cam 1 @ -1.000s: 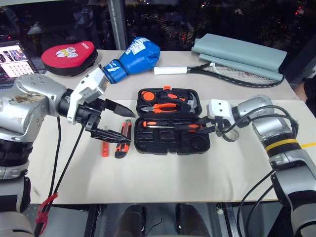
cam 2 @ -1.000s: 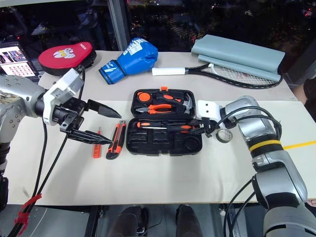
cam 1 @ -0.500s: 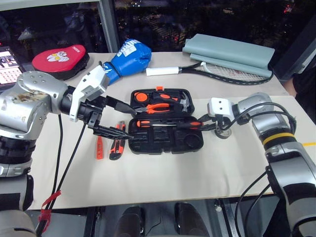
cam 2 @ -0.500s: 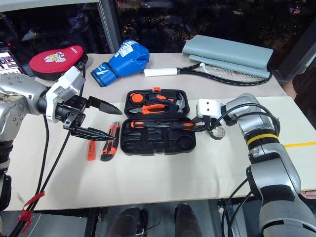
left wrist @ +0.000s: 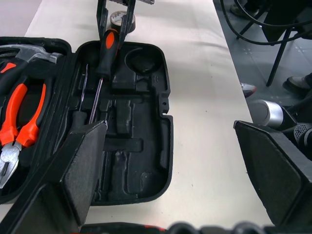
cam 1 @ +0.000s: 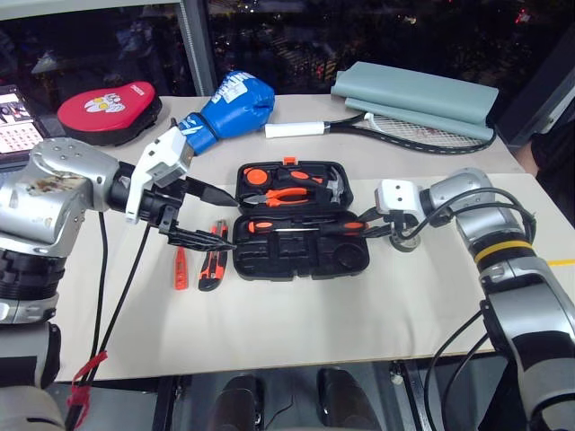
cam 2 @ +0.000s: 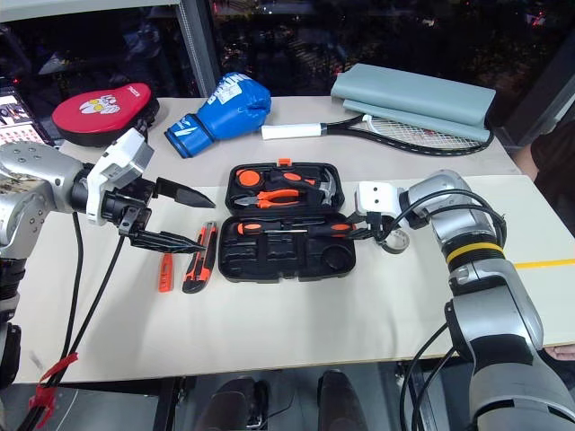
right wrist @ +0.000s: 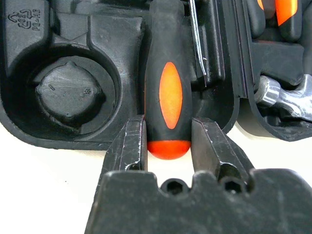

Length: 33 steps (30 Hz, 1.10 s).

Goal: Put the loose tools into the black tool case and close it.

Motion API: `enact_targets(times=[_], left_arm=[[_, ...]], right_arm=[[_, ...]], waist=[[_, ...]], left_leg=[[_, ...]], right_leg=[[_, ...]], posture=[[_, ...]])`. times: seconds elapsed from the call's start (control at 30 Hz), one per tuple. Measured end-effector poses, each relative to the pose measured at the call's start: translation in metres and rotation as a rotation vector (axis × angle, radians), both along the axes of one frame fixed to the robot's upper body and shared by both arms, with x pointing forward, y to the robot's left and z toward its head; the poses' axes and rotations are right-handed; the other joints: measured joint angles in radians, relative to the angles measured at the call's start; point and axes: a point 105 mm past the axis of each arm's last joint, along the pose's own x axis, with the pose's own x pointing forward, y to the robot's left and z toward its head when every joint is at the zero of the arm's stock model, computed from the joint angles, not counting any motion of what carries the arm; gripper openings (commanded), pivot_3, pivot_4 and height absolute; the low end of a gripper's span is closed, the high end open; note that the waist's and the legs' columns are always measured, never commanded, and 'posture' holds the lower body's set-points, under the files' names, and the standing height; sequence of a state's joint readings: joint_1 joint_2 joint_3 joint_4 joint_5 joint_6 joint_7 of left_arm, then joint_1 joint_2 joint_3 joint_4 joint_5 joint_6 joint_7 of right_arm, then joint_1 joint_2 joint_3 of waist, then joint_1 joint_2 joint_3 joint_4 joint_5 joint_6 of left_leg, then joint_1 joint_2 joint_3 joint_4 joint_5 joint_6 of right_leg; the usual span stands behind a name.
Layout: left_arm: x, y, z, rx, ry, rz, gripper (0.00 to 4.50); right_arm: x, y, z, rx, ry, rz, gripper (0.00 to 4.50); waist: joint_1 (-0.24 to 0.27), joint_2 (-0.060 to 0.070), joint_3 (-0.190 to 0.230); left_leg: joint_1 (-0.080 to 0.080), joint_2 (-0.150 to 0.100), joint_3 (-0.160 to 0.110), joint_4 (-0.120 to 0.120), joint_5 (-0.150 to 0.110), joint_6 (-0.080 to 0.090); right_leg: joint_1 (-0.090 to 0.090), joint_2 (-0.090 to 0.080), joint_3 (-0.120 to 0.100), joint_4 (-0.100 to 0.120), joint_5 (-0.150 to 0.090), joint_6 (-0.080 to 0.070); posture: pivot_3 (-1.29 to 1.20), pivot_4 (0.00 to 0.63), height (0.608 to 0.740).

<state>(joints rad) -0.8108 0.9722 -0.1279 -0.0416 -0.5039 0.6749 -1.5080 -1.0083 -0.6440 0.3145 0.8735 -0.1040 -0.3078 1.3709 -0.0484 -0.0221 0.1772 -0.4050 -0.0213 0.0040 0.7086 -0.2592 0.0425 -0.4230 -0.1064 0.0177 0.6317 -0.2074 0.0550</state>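
Note:
The black tool case (cam 1: 269,262) lies open at the table's middle, with pliers, a hammer and a tape measure in its far half. My right gripper (right wrist: 168,131) is shut on the orange-black handle of a screwdriver (right wrist: 168,92) that lies in the near half at the case's right edge. A second screwdriver (cam 1: 265,224) lies beside it. The grey tape roll (cam 1: 406,241) sits on the table just right of the case. My left gripper (cam 1: 229,223) hangs open over the case's left edge. Below it lie the utility knife (cam 1: 213,256) and the slim tester screwdriver (cam 1: 180,268).
A blue boxing glove (cam 1: 235,101), a red oval pad (cam 1: 108,106), a racket (cam 1: 395,127) and a folded grey mat (cam 1: 418,94) lie along the table's far side. A lit screen (cam 1: 16,126) stands at the far left.
The whole picture has shifted, so the camera moved. My left gripper has sunk slightly toward the case, still open. My right gripper has kept its grip on the screwdriver.

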Motion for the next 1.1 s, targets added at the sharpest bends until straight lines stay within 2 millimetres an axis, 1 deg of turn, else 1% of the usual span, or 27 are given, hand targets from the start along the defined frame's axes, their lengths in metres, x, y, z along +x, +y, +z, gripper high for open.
enact_targets(times=[0.17, 0.23, 0.27, 0.33, 0.4, 0.47, 0.53, 0.6, 0.67, 0.73, 0.77, 0.87, 1.0, 1.03, 1.1], left_arm=[[0.000, -0.002, 0.000, -0.005, -0.003, -0.002, 4.50], [0.001, -0.003, -0.001, -0.009, -0.003, -0.005, 4.50], [0.001, -0.003, -0.001, -0.011, -0.003, -0.005, 4.50], [0.001, -0.004, -0.001, -0.012, -0.003, -0.005, 4.50], [0.001, -0.004, -0.001, -0.015, -0.003, -0.006, 4.50], [0.001, -0.005, -0.001, -0.018, -0.003, -0.009, 4.50], [0.001, -0.007, -0.002, -0.021, -0.003, -0.017, 4.50], [0.002, -0.008, -0.004, -0.024, -0.005, -0.028, 4.50], [0.003, -0.010, -0.006, -0.031, 0.001, -0.034, 4.50], [0.004, -0.014, -0.009, -0.025, -0.008, -0.052, 4.50], [0.004, -0.016, -0.011, -0.020, -0.014, -0.059, 4.50], [0.006, -0.017, -0.017, -0.013, -0.017, -0.071, 4.50], [0.010, -0.012, -0.026, -0.001, -0.011, -0.055, 4.50], [0.011, -0.011, -0.027, 0.002, -0.013, -0.052, 4.50], [0.012, -0.009, -0.028, 0.011, -0.021, -0.045, 4.50]], right_arm=[[0.001, 0.013, -0.002, 0.014, -0.008, 0.029, 0.95], [0.001, 0.014, -0.003, 0.013, -0.008, 0.031, 1.97], [0.001, 0.014, -0.003, 0.014, -0.011, 0.028, 2.16], [0.002, 0.014, 0.000, 0.020, -0.021, 0.023, 2.74], [0.003, 0.015, 0.003, 0.023, -0.031, 0.026, 3.52], [0.002, 0.015, 0.005, 0.020, -0.035, 0.036, 4.13], [0.000, 0.013, 0.008, 0.016, -0.015, 0.030, 4.13], [0.000, 0.011, 0.016, 0.049, -0.001, -0.002, 4.13], [0.000, 0.010, 0.026, 0.097, -0.002, -0.027, 3.56], [0.000, 0.010, 0.031, 0.144, 0.011, -0.057, 3.04], [-0.001, 0.009, 0.030, 0.170, 0.026, -0.076, 2.68], [-0.003, 0.006, 0.020, 0.214, 0.092, -0.144, 1.62], [-0.006, 0.014, 0.013, 0.239, 0.113, -0.171, 0.24], [-0.006, 0.020, 0.011, 0.244, 0.111, -0.165, 0.05], [-0.007, 0.032, 0.010, 0.245, 0.105, -0.148, 0.05]], waist=[[0.000, 0.000, 0.000], [0.004, 0.000, 0.000], [0.005, 0.000, 0.000], [0.008, 0.000, 0.000], [0.009, 0.000, 0.000], [0.008, 0.000, 0.000], [0.008, 0.000, 0.000], [0.008, 0.000, 0.000], [0.008, 0.000, 0.000], [0.008, 0.000, 0.000], [0.009, 0.000, 0.000], [0.009, 0.000, 0.000], [0.004, 0.000, 0.000], [0.003, 0.000, 0.000], [0.003, 0.000, 0.000]], left_leg=[[0.000, 0.001, 0.000, -0.001, 0.000, 0.000], [-0.001, 0.000, 0.000, -0.001, 0.000, 0.000], [-0.001, 0.000, 0.000, -0.001, 0.000, 0.000], [-0.001, 0.000, 0.000, -0.001, 0.000, 0.000], [-0.001, 0.000, 0.000, -0.002, 0.000, 0.000], [-0.001, 0.000, 0.000, -0.004, 0.000, -0.001], [-0.002, 0.000, 0.000, -0.005, 0.000, -0.001], [-0.002, 0.000, 0.000, -0.005, 0.001, -0.001], [-0.002, 0.000, 0.000, -0.005, 0.001, -0.001], [-0.001, 0.000, 0.000, -0.006, 0.001, -0.001], [-0.001, 0.000, 0.000, -0.006, 0.001, -0.001], [-0.002, 0.000, 0.000, -0.006, 0.001, -0.001], [-0.002, 0.000, 0.000, -0.006, 0.001, -0.001], [-0.002, 0.000, 0.000, -0.006, 0.001, -0.001], [-0.001, 0.000, 0.000, -0.006, 0.001, -0.001]], right_leg=[[0.000, 0.001, 0.000, 0.000, 0.000, -0.001], [-0.001, 0.001, 0.000, 0.000, 0.000, -0.001], [-0.001, 0.000, 0.000, 0.000, 0.000, -0.001], [-0.001, 0.000, 0.000, -0.001, 0.000, -0.001], [-0.001, 0.000, 0.000, -0.001, 0.000, -0.001], [-0.001, 0.000, 0.000, -0.001, 0.000, -0.001], [-0.002, 0.000, 0.000, -0.001, 0.000, -0.001], [-0.002, 0.000, 0.000, -0.001, 0.000, -0.001], [-0.002, 0.000, 0.000, -0.001, 0.000, -0.001], [-0.001, 0.000, -0.001, -0.001, 0.000, -0.001], [-0.001, 0.000, -0.001, -0.001, 0.000, -0.001], [-0.001, 0.000, -0.001, -0.001, 0.000, -0.001], [-0.002, 0.000, 0.000, -0.001, 0.000, -0.001], [-0.002, 0.000, 0.000, -0.001, 0.000, -0.001], [-0.002, 0.000, 0.000, -0.001, 0.000, -0.001]], posture=[[0.00, 0.150, 0.736], [0.00, 0.150, 0.736], [0.00, 0.150, 0.736], [0.00, 0.150, 0.736], [0.00, 0.150, 0.736], [0.00, 0.150, 0.736], [0.00, 0.150, 0.736], [0.00, 0.150, 0.736], [0.00, 0.150, 0.736], [0.00, 0.150, 0.736], [0.00, 0.150, 0.736], [0.00, 0.150, 0.736], [0.00, 0.150, 0.736], [0.00, 0.150, 0.736], [0.00, 0.150, 0.736]])
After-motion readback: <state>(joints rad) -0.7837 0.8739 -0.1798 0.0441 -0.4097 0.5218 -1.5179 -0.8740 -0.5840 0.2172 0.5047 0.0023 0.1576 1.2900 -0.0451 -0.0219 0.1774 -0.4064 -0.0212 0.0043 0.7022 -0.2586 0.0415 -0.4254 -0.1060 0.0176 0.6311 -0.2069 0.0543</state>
